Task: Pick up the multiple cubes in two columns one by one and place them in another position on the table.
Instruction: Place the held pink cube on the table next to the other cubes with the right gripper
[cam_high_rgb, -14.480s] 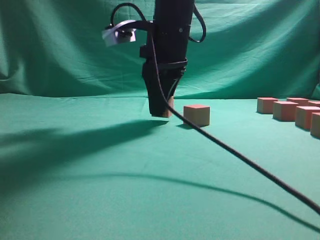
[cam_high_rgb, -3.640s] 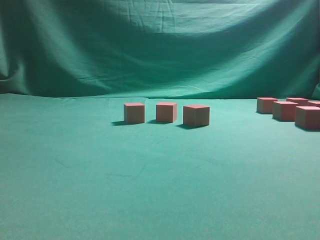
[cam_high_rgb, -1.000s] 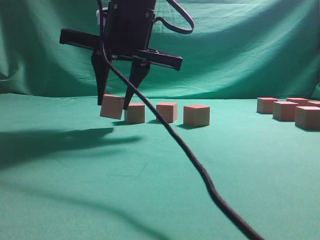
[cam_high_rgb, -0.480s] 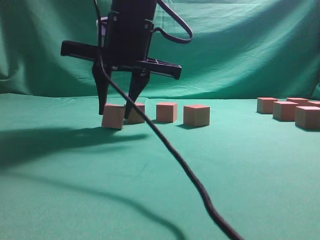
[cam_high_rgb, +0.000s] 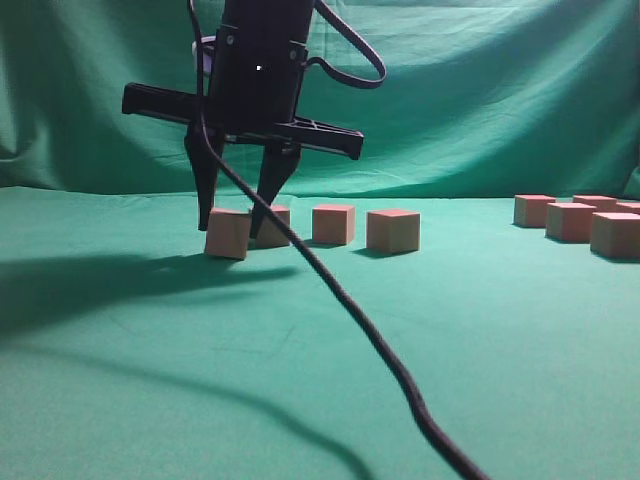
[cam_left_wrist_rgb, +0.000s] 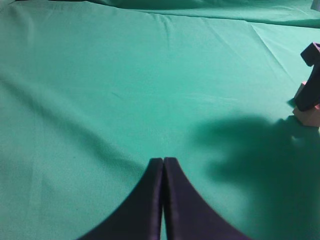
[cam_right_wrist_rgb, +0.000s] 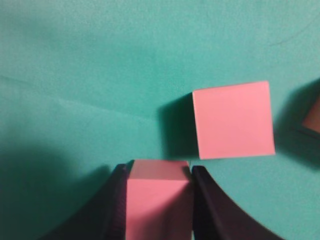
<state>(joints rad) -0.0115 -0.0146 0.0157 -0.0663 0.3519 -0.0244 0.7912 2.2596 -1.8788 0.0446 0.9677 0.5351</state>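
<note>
Cube (cam_high_rgb: 228, 233) between right gripper (cam_high_rgb: 236, 222) fingers, on table (cam_high_rgb: 300, 350)

The exterior view sits low, near cube height, looking level across the green surface (cam_high_rgb: 300, 380) toward the draped backdrop (cam_high_rgb: 480, 90), with the right end effector (cam_high_rgb: 238, 215) at middle distance. The left wrist view looks forward and down over its own end effector (cam_left_wrist_rgb: 163, 165) across open cloth; at its right edge it catches the right end effector's finger and a cube (cam_left_wrist_rgb: 307, 112), a spot shared with the exterior view. The right wrist view looks almost straight down from very close, filled by the gripped cube (cam_right_wrist_rgb: 157, 200) and a neighbouring cube (cam_right_wrist_rgb: 233, 119), both also seen in the exterior view.
</note>
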